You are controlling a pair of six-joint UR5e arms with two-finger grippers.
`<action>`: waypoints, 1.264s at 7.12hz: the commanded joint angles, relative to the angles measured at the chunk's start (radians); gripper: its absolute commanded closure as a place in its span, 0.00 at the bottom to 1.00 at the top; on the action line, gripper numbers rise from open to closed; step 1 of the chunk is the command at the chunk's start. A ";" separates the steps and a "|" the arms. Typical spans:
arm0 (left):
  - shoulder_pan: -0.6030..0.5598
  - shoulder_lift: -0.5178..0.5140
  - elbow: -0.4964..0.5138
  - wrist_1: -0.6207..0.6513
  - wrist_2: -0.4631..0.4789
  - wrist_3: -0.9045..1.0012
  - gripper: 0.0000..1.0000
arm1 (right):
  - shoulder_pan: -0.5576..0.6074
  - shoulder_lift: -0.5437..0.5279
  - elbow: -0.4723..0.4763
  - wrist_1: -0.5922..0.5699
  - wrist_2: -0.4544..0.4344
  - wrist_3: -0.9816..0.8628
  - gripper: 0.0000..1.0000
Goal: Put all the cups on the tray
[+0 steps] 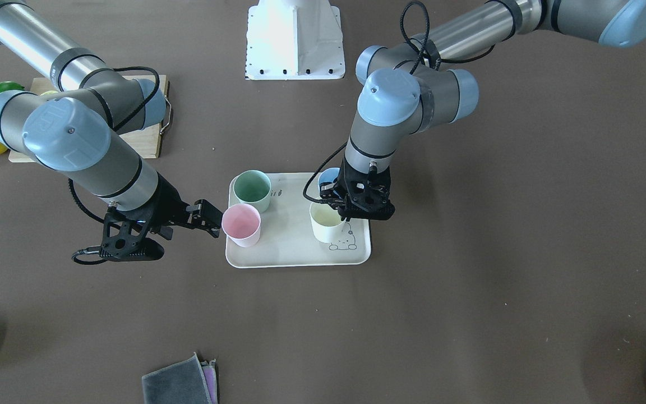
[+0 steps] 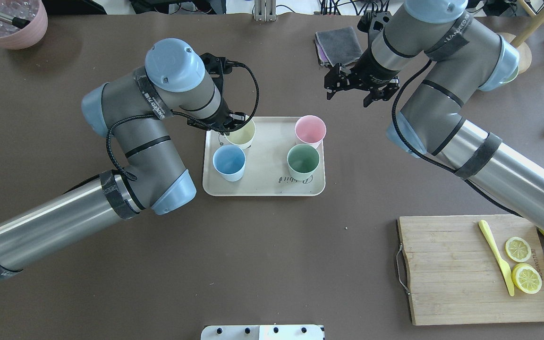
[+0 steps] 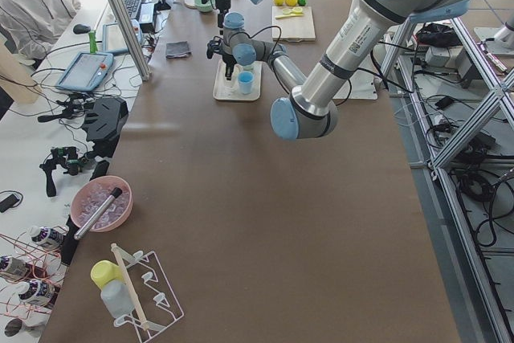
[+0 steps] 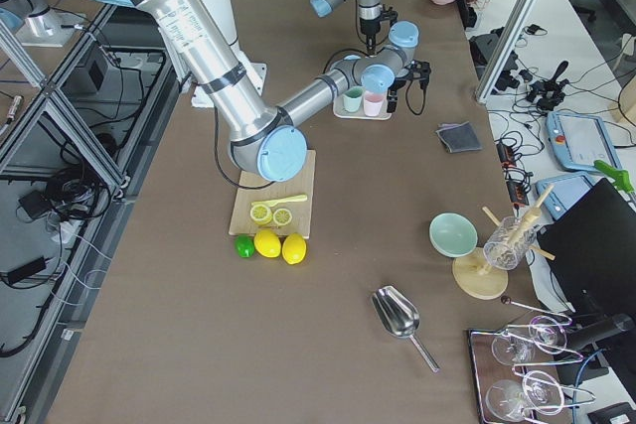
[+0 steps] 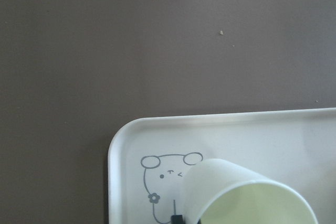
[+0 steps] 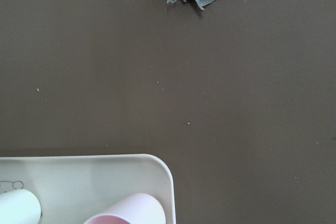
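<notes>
Four matte pastel cups [image 1: 252,191] on beige tray [image 1: 289,249], left gripper [image 1: 346,214] pinching cream-yellow cup [image 1: 326,227], right gripper [image 1: 216,221] spread

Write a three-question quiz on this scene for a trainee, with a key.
1. Multiple choice: how many cups stand on the tray? A two, B three, C four.
2. True or false: the right gripper is clamped on the pink cup.
3. Fill in: the left gripper is at the ____ cup.

Key
1. C.
2. False: it is open, empty and off the tray's edge.
3. Yellow: the yellow cup, by the bunny drawing.
</notes>
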 commanded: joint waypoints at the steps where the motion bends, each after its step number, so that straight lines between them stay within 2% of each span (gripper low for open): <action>1: -0.118 0.011 0.000 0.005 -0.064 0.105 0.02 | 0.046 -0.036 0.011 0.000 0.048 -0.040 0.00; 2: -0.218 0.057 -0.012 0.009 -0.169 0.193 0.02 | 0.075 -0.059 0.011 -0.003 0.062 -0.086 0.00; 3: -0.275 0.132 -0.055 0.009 -0.210 0.256 0.02 | 0.110 -0.100 0.014 -0.003 0.064 -0.140 0.00; 4: -0.324 0.219 -0.108 0.011 -0.212 0.328 0.02 | 0.171 -0.157 0.023 -0.003 0.086 -0.209 0.00; 5: -0.382 0.310 -0.142 0.031 -0.212 0.465 0.02 | 0.251 -0.221 0.037 -0.005 0.125 -0.339 0.00; 6: -0.462 0.358 -0.149 0.087 -0.221 0.631 0.02 | 0.320 -0.310 0.046 -0.003 0.134 -0.474 0.00; 7: -0.533 0.383 -0.149 0.135 -0.257 0.725 0.02 | 0.372 -0.387 0.033 -0.005 0.128 -0.647 0.00; 9: -0.646 0.477 -0.147 0.147 -0.337 0.873 0.02 | 0.504 -0.484 -0.015 -0.009 0.130 -0.903 0.00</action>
